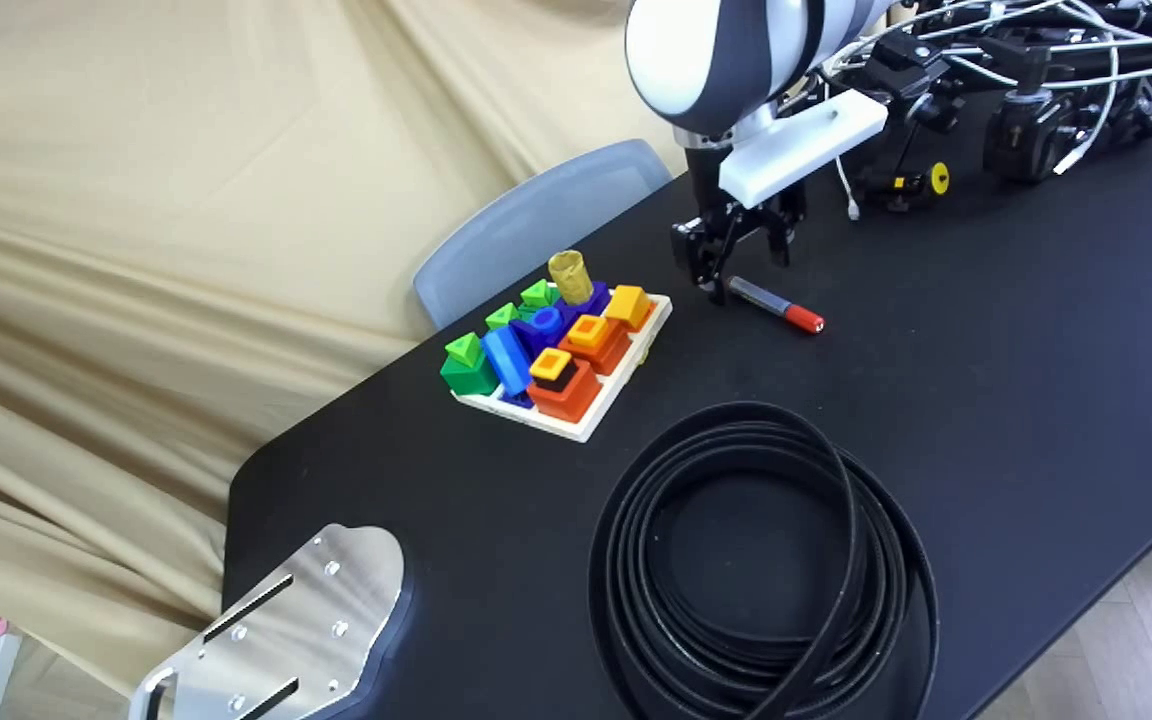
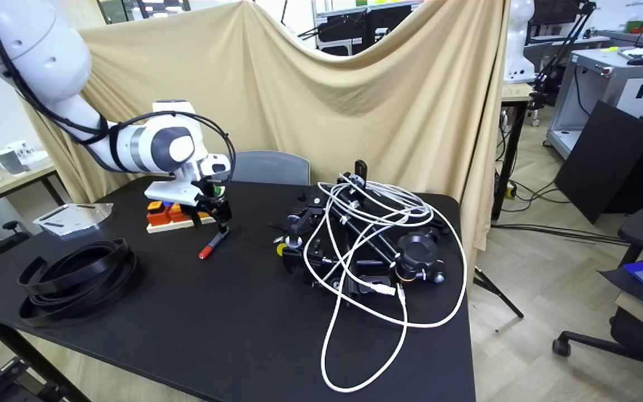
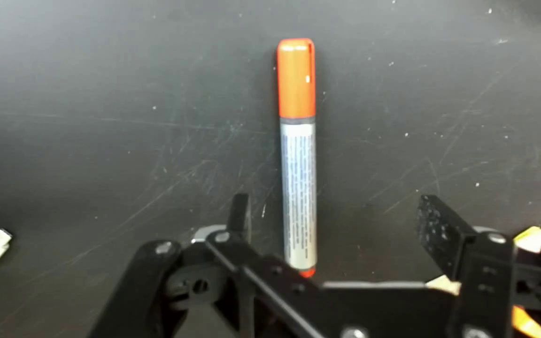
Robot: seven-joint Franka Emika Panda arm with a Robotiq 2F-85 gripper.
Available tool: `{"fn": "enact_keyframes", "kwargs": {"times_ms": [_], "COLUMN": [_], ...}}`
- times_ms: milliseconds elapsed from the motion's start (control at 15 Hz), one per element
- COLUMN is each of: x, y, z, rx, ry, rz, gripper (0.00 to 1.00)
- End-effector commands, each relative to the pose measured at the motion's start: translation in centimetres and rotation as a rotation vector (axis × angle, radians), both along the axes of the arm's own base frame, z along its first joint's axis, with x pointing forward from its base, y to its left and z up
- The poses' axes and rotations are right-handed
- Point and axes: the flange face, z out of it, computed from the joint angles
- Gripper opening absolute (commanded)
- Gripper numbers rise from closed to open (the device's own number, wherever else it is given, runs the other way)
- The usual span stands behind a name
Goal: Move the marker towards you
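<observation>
The marker is grey with a red cap and lies flat on the black table in both exterior views (image 1: 774,303) (image 2: 215,244). In the wrist view the marker (image 3: 298,164) lies lengthwise with its red cap far from the gripper. My gripper (image 3: 336,213) is open, its two fingers wide apart and nothing held. The marker's tail end lies between the fingers in that view, closer to the left finger, and is partly hidden by the gripper. In both exterior views the gripper (image 1: 746,273) (image 2: 209,224) hangs low over the marker's tail end. I cannot tell whether a finger touches the table.
A block toy on a white board (image 1: 619,393) stands beside the gripper. A coiled black strap (image 1: 626,560) and a metal plate (image 1: 351,590) lie on the table. Black camera mounts (image 2: 417,254) with tangled white cables (image 2: 330,349) lie on the marker's other side.
</observation>
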Motion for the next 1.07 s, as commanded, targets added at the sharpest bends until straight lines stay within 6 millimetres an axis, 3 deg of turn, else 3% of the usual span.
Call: {"fn": "enact_keyframes", "kwargs": {"times_ms": [0, 467, 600, 667, 1000], "x": [1.7, 2.2, 2.1, 2.1, 1.4], "y": [0.2, -0.3, -0.4, -0.5, -0.5], "z": [-0.7, -1.6, -1.5, -1.4, 0.3], "rx": [-0.014, -0.029, -0.033, -0.035, -0.042], "ry": [0.023, 0.069, 0.078, 0.082, 0.087], "rz": [0.007, 0.003, 0.001, 0.001, -0.002], "gripper": [0.6, 0.11, 0.01, 0.05, 0.05]}}
